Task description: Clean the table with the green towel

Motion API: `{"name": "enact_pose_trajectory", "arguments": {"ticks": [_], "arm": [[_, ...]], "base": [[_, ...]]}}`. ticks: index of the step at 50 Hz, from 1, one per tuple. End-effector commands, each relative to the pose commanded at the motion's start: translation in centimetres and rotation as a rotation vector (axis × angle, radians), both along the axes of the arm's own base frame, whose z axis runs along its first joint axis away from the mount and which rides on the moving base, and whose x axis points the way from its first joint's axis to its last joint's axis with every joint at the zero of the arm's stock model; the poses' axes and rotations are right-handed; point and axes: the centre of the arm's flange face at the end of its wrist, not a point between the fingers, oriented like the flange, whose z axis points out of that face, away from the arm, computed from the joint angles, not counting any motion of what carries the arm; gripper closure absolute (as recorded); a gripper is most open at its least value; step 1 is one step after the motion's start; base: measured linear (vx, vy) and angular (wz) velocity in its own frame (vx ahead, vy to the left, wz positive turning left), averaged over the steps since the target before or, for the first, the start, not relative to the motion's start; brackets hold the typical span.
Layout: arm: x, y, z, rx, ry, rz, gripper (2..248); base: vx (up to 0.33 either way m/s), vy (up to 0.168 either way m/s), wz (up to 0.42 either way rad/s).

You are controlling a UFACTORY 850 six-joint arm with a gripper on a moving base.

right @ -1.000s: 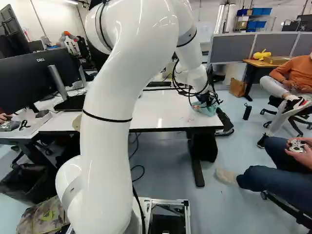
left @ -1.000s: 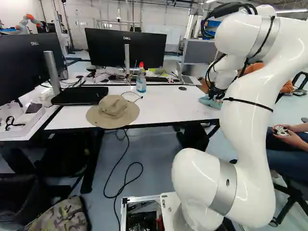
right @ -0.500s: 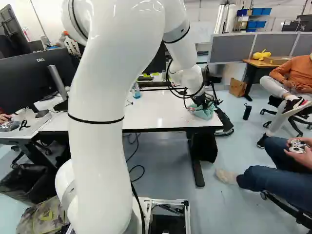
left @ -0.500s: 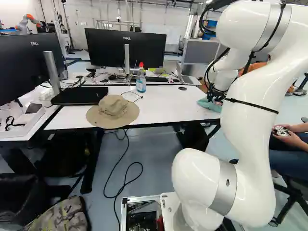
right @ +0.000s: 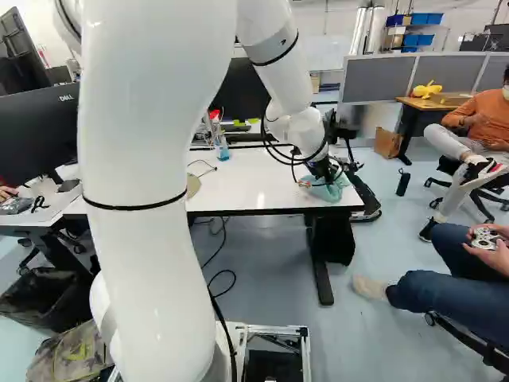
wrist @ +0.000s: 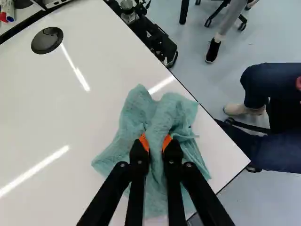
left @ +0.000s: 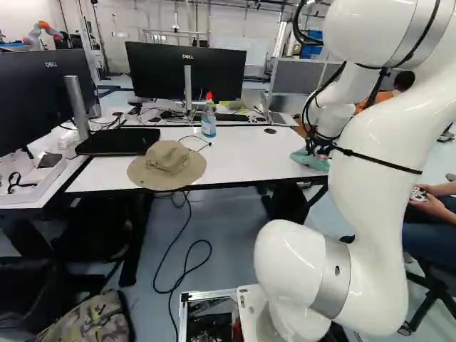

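My gripper (right: 324, 170) is low over the white table (right: 246, 179), near its right end in the right base view. Seen from the wrist, the gripper (wrist: 156, 141) pinches a raised fold of the green towel (wrist: 136, 113) between its two orange pads. The rest of the towel spreads crumpled on the tabletop around the fingers, close to the table's edge and corner. Part of it lies hidden under the fingers. In the left base view the towel (left: 310, 159) shows beside the arm.
A tan hat (left: 167, 165) and a spray bottle (left: 208, 120) stand on the table, with a monitor (left: 187, 71) behind. Cables and a black laptop (left: 117, 141) lie there too. A seated person's legs (right: 437, 282) are right of the table in the right base view.
The arm's upper links have swung, leaning further left in the right base view. The gripped towel has slid a little toward the table's near edge, over spots where small reddish marks showed.
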Motion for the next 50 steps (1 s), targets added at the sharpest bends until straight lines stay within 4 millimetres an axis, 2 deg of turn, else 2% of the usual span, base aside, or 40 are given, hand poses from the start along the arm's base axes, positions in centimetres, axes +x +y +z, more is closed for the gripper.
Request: {"name": "enact_pose_trajectory", "arguments": {"ticks": [50], "arm": [[-5.2,8.2,0.2,0.010,0.017,0.088,203]], "base": [[0.000,0.000,0.000]]}}
